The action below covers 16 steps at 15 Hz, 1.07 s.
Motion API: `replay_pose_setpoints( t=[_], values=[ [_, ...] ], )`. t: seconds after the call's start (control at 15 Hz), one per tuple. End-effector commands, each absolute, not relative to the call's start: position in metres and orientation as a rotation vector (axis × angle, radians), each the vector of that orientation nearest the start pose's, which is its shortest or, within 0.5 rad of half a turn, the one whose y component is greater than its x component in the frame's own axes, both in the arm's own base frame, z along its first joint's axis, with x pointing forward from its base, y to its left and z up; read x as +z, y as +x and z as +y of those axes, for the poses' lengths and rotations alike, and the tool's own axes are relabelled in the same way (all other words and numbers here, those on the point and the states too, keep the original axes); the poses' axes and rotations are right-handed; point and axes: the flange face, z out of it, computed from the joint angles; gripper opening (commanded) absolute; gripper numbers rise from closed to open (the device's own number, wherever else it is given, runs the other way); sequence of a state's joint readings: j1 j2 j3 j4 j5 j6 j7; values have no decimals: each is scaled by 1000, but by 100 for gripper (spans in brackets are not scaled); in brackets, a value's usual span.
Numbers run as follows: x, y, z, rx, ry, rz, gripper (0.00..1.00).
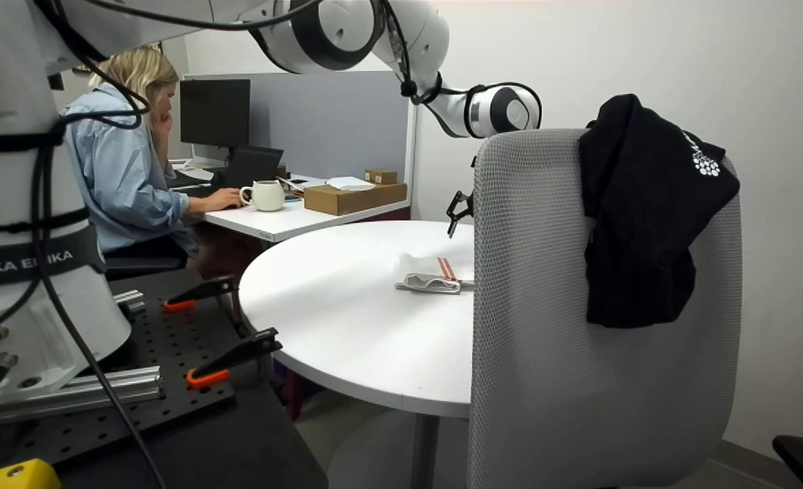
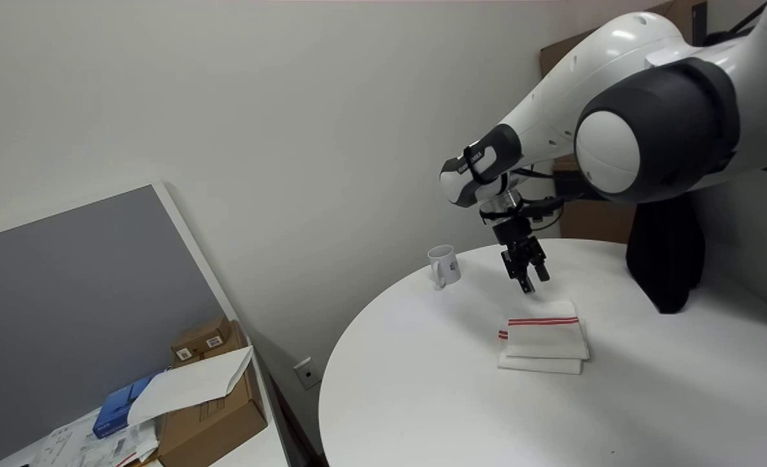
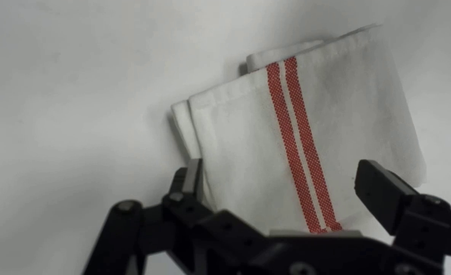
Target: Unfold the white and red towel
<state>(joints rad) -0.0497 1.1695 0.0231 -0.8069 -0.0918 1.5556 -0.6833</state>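
The white and red towel (image 2: 546, 340) lies folded in layers on the round white table (image 2: 409, 389). It also shows in an exterior view (image 1: 425, 270), partly hidden by a chair back. In the wrist view the towel (image 3: 240, 137) shows two red stripes across its top layer, with lower layers poking out at its edges. My gripper (image 2: 535, 281) is open and empty, above the table by the towel's striped end. In the wrist view the open jaws (image 3: 279, 168) spread over the towel, apart from each other with nothing between them. In an exterior view the gripper (image 1: 453, 221) is partly behind the chair.
A white mug (image 2: 445, 264) stands near the table's edge. A grey chair (image 1: 537, 326) with a black garment (image 1: 646, 217) stands against the table. A black shape (image 2: 668, 259) is at the table's edge. A person (image 1: 126, 156) sits at a desk with boxes (image 1: 354, 198).
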Motion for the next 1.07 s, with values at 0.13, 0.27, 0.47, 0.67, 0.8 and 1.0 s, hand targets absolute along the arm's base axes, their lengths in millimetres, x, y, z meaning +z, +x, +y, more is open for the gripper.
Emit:
replay_pose_setpoints(
  t=[0.13, 0.27, 0.47, 0.67, 0.8, 1.0],
  values=[
    [148, 745, -46, 672, -2858, -949, 100],
    [141, 743, -48, 689, -2856, -946, 100],
    [131, 740, -54, 711, -2855, -931, 100],
    [127, 739, -59, 724, -2860, -919, 79],
    [127, 738, -62, 727, -2864, -914, 69],
    [128, 739, -66, 728, -2875, -907, 67]
  ],
)
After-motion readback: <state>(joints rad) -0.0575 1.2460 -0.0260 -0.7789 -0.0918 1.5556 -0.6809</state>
